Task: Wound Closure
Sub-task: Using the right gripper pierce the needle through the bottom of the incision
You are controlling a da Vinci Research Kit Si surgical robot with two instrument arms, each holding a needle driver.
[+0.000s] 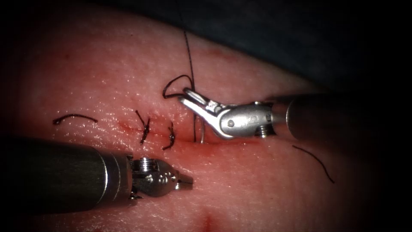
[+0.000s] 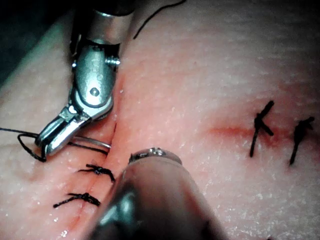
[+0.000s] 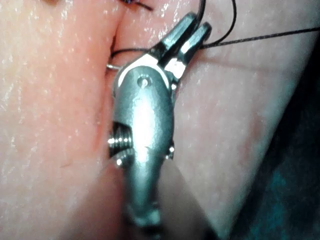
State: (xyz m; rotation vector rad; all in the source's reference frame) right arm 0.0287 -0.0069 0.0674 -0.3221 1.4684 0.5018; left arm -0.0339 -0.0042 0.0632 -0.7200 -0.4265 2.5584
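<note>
While two stitches are already tied across the cut [image 1: 128,126], the closure is, as I judge it, only partly done: the part of the cut to the right of them has no knot yet and a third stitch is in work there.

Going from left to right in the endoscope view, first a loose cut end of thread [image 1: 74,117] lies on the tissue [image 1: 107,68], well apart from the cut. Below it the left end effector [image 1: 185,182] rests over the tissue near the two knots; its jaws are together and hold nothing. Then come the first tied stitch [image 1: 144,129] and, just beside it, the second tied stitch [image 1: 171,137]. Further right, the needle [image 1: 199,131] stands in the cut as a thin metal curve, partly in the tissue. The right end effector [image 1: 189,95] is clamped on the thread [image 1: 189,56], which makes a small loop at the jaws and runs upward out of view. Last, a second loose thread piece [image 1: 315,160] lies to the far right.

By count: two tools, two knots, one needle, two loose thread pieces.
</note>
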